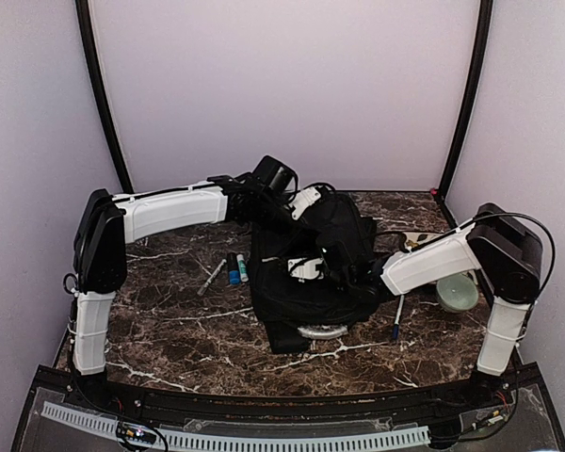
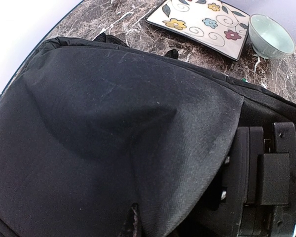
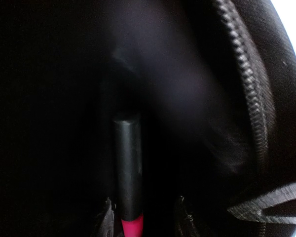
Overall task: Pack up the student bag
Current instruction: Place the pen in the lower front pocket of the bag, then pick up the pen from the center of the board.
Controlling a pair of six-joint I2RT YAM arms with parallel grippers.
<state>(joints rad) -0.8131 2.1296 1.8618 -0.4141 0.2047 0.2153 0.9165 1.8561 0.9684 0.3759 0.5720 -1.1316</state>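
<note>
**Right gripper inside the backpack**

We see the right gripper (image 3: 144, 219) inside the large black soft fabric backpack (image 1: 282, 306), its fingers apart on either side of a black cylindrical marker with a pink end (image 3: 127, 163). The left gripper (image 1: 304, 202) is pinched on the backpack's raised flap. The backpack lies mid-table on the dark brown marble tabletop (image 1: 169, 320), between both arms.

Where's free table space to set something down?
Free: table near-left, between left arm and bag; narrow near strip before bag. Crowded: markers left of bag; pen, bowl, plate right of it.
</note>
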